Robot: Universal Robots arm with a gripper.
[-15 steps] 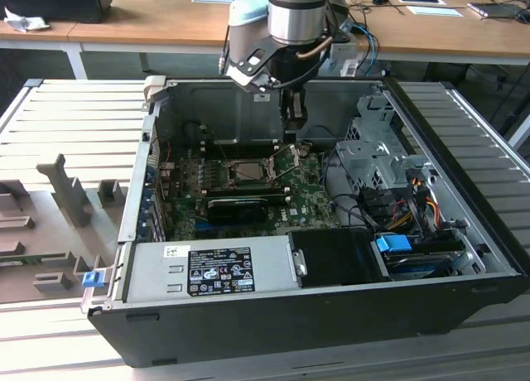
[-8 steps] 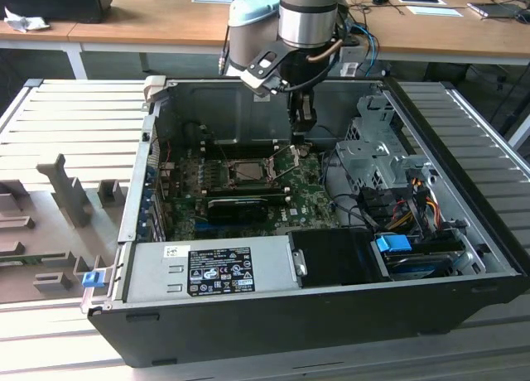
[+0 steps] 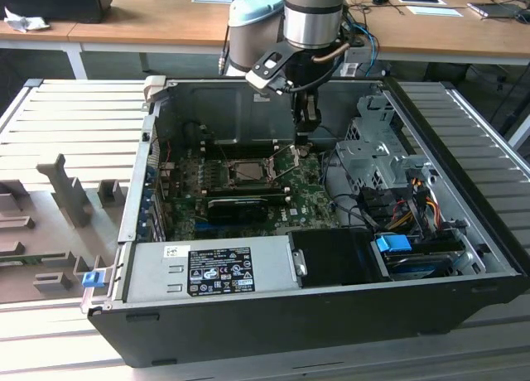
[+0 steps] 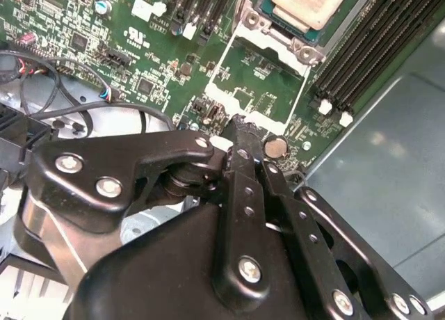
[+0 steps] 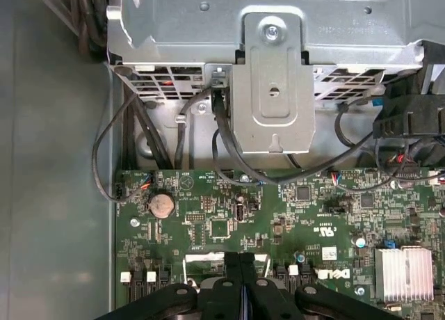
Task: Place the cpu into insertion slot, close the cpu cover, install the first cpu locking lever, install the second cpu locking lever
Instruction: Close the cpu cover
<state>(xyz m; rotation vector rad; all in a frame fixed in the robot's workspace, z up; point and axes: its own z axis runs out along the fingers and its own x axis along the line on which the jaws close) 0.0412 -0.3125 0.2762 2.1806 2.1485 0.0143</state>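
Black linkage bars of the gripper (image 4: 241, 125) are sitting closest to the lens in the second wrist view, and its jaws are pressing together with nothing between them. In both wrist views the gripper (image 5: 240, 259) is hovering at the free edge of the cpu cover (image 4: 222, 64), which is lying swung open on its hinge. Whether the two are touching I cannot tell. Just past the hinge the cpu (image 4: 309, 1) is resting silvery side up inside the insertion slot (image 3: 248, 172), so closing the cover is looking like the step in hand. In the exterior view the slot is lying at about eight o'clock from the gripper (image 3: 303, 132), deep inside the computer case (image 3: 248, 108).

Doing this well is likely depending on catching the cover's free rim with the closed tips. They should then be following its arc about the hinge rather than shoving straight across, so the plate is folding down flat over the chip. Light pressure is looking wise, since a skewed push could be dragging the frame across the cpu. The coin battery (image 4: 276, 147) just beside the tips and the memory slots (image 4: 368, 49) flanking the socket are leaving little room for a sideways slip on the motherboard (image 4: 139, 49).
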